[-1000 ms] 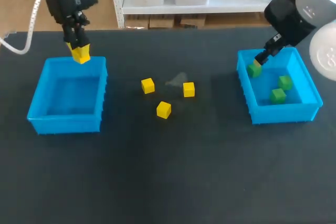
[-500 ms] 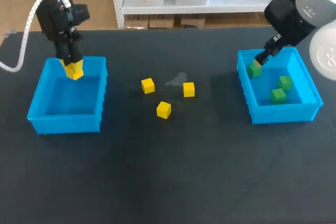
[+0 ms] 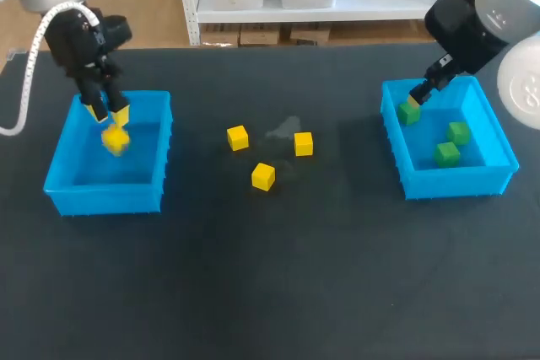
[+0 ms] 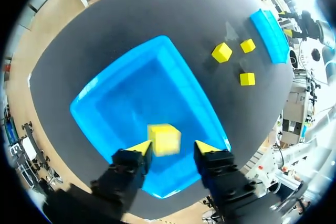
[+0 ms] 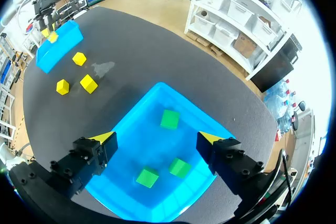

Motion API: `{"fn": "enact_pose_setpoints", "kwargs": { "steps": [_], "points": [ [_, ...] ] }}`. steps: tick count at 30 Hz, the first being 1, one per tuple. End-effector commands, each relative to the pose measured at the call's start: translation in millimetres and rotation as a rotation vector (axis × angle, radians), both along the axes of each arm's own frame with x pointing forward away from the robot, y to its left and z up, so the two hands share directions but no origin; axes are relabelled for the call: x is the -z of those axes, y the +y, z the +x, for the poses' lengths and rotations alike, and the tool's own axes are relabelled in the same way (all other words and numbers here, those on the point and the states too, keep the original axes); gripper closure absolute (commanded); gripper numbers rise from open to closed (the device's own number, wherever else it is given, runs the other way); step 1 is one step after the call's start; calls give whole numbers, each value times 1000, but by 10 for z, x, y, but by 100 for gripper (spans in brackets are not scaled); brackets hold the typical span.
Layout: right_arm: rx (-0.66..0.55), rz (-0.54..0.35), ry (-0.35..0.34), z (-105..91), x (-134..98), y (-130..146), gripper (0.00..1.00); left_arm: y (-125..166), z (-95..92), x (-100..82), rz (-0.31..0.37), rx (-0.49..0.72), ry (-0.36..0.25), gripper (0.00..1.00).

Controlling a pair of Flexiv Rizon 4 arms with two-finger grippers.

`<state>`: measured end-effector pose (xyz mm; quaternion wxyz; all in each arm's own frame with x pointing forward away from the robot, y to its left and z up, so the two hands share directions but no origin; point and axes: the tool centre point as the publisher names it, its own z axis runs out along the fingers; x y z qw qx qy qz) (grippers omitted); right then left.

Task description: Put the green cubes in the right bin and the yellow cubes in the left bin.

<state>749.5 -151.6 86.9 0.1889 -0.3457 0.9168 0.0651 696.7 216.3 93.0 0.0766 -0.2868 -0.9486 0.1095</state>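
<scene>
At right, three green cubes (image 3: 447,153) were found in the right bin (image 3: 447,187) under the right gripper's (image 5: 159,139) spread fingers; at upper left, one yellow cube (image 3: 115,139) was seen loose below the left gripper's (image 3: 108,112) spread fingers, over the left bin (image 3: 101,196); three yellow cubes (image 3: 263,176) at mid-frame were judged unsorted.

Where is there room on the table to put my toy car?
The near strip of table, in front of both bins, is bare. So are the gaps between the left bin and the three yellow cubes, and between those cubes and the right bin. It is crowded around those cubes and inside the bins.
</scene>
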Motion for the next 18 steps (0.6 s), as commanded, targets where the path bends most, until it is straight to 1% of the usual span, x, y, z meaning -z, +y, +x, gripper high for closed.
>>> {"fn": "enact_pose_setpoints", "kwargs": {
  "steps": [1,4,7,9,11,14,18],
  "points": [
    [-1,1,-1,-3,-1,-4,0,1,6,-20,-56,-12,-97,0],
    [-1,1,-1,-3,-1,-4,0,-27,102,-87,-59,4,-125,0],
    [-1,1,-1,-3,-1,-4,0,-71,236,-180,-68,27,-162,0],
    [-1,1,-1,-3,-1,-4,0,-115,333,-254,-89,39,-188,0],
    [-1,1,-1,-3,-1,-4,0,-168,458,-351,-96,70,-216,0],
    [-1,1,-1,-3,-1,-4,0,-205,610,-446,-107,104,-250,0],
    [-1,1,-1,-3,-1,-4,0,-270,781,-548,-109,153,-272,0]
  ]
}}
